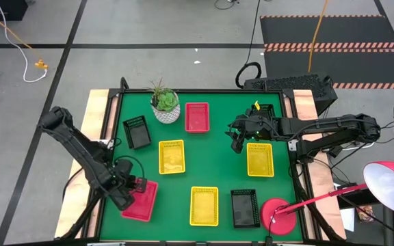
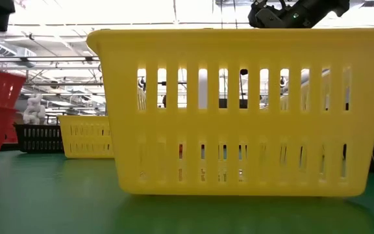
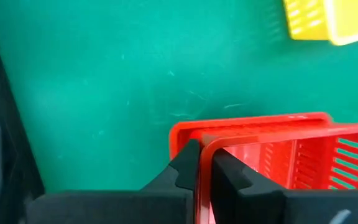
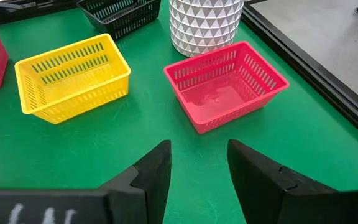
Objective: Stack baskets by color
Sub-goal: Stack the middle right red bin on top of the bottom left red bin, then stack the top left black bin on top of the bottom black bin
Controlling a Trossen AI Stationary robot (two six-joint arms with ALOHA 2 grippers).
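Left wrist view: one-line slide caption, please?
Left tool shut on the wall of a red perforated plastic basket resting on the green table.

- Left arm (image 1: 81, 147): matte black, chunky jointed links.
- Right arm (image 1: 327, 126): same black build, black cable alongside.
- Small green light near right wrist.
- Fingers (image 4: 151, 174): dark, flat, angular, stepped inner edges.

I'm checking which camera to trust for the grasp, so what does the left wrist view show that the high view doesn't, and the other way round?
Only the left wrist view shows the left gripper pinching the wall of a red basket nested in another red one. Only the high view shows the right gripper open beside a yellow basket, plus the black baskets and plant pot. Both show the near-left red baskets on the green table.
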